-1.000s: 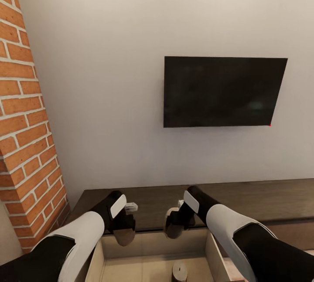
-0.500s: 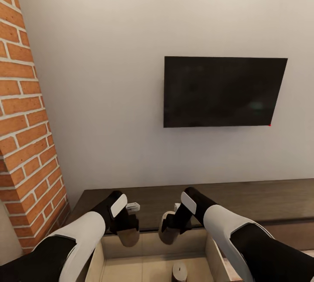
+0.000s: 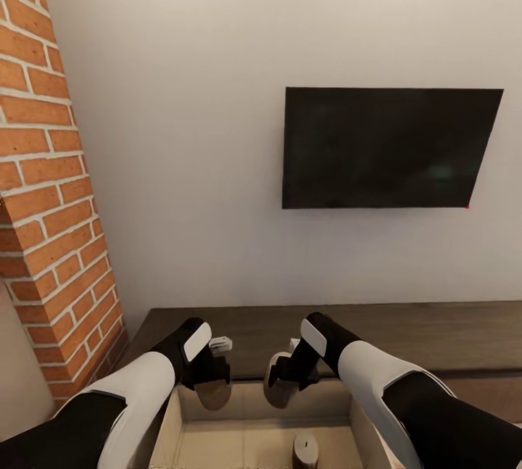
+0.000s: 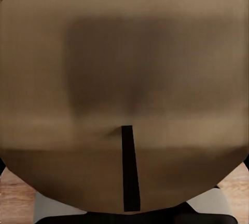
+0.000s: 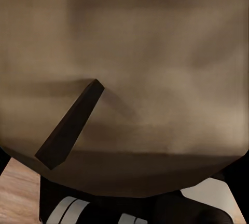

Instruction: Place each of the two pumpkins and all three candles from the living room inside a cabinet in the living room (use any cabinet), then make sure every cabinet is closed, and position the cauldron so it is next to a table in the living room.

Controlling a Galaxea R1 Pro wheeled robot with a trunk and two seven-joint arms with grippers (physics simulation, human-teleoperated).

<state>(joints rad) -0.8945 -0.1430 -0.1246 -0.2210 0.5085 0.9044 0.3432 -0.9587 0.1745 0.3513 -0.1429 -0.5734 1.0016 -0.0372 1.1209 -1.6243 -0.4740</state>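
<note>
The dark-brown cabinet (image 3: 435,335) runs along the wall, and one of its drawers (image 3: 239,447) stands pulled out below me, showing a pale wood inside. One grey-brown candle (image 3: 305,449) stands upright in that drawer near the head view's lower edge. My left gripper (image 3: 213,394) and right gripper (image 3: 278,391) hang side by side over the drawer's back part, above and apart from the candle. In each wrist view a single dark bar, the left fingers (image 4: 130,172) and the right fingers (image 5: 72,125), shows against the pale wood with nothing held. The pumpkins, the cauldron and the table are out of view.
A black TV (image 3: 388,148) hangs on the white wall above the cabinet. A red brick column (image 3: 51,186) rises at the left, close to the cabinet's left end. Wooden floor shows at the wrist views' corners.
The whole head view has shifted: the camera moved, so TV and brick column sit differently. Both grippers first drew slightly closer to each other, then held still.
</note>
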